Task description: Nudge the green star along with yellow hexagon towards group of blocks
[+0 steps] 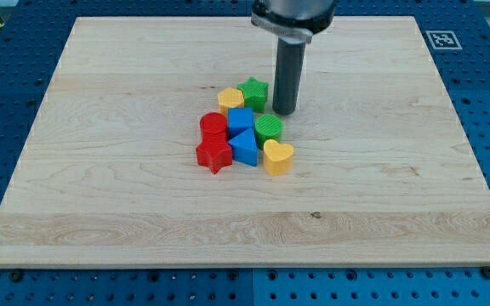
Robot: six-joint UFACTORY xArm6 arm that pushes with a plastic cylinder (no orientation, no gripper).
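The green star (253, 92) sits at the top of a block cluster, with the yellow hexagon (230, 99) touching it on the view's left. My tip (284, 112) stands just to the right of the green star, close to it and above the green round block (268, 128). Below the pair lie a blue cube (240, 120), a red round block (213, 126), a blue triangle (245, 147), a red star (214, 155) and a yellow heart (277, 157), all packed together.
The blocks lie on a wooden board (100, 187) set on a blue perforated table. The arm's dark body (293, 17) hangs over the board's top edge. A fiducial marker (441, 38) sits at the top right.
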